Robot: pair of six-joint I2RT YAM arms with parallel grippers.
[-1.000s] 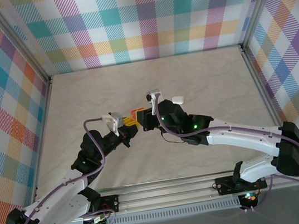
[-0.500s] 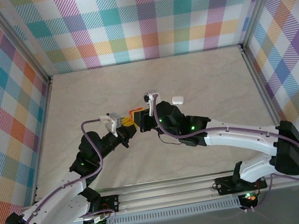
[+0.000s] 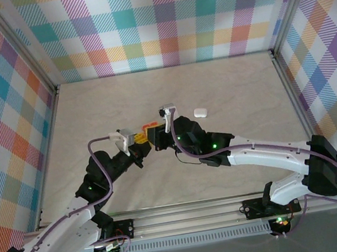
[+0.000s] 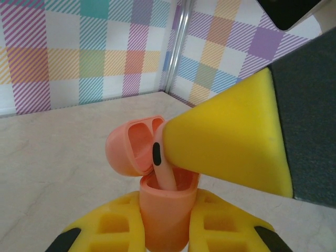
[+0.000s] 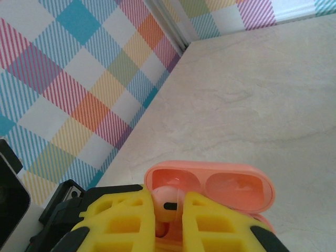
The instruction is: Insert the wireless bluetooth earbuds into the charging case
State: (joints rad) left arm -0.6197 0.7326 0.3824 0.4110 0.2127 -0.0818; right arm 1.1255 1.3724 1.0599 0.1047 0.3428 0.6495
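Note:
My left gripper (image 4: 167, 203) is shut on the body of a salmon-pink charging case (image 4: 167, 220) and holds it upright, its lid (image 4: 130, 148) hinged open. My right gripper (image 5: 168, 202) is shut on a salmon-pink earbud (image 5: 169, 198). The earbud (image 4: 159, 160) stands with its stem down inside the case's opening, and the right gripper's yellow finger (image 4: 231, 142) presses in from the right. From above, the left gripper (image 3: 139, 144) and the right gripper (image 3: 154, 134) meet tip to tip above the middle of the table. The open lid (image 5: 231, 186) shows two hollow cups.
A small white case (image 3: 201, 112) lies on the marble tabletop (image 3: 232, 85) just right of the right wrist. Checked walls and metal frame posts (image 3: 288, 76) close the table in on three sides.
Both grippers, with the case and the earbud between them, have drifted slightly to the left. The grips look unchanged.

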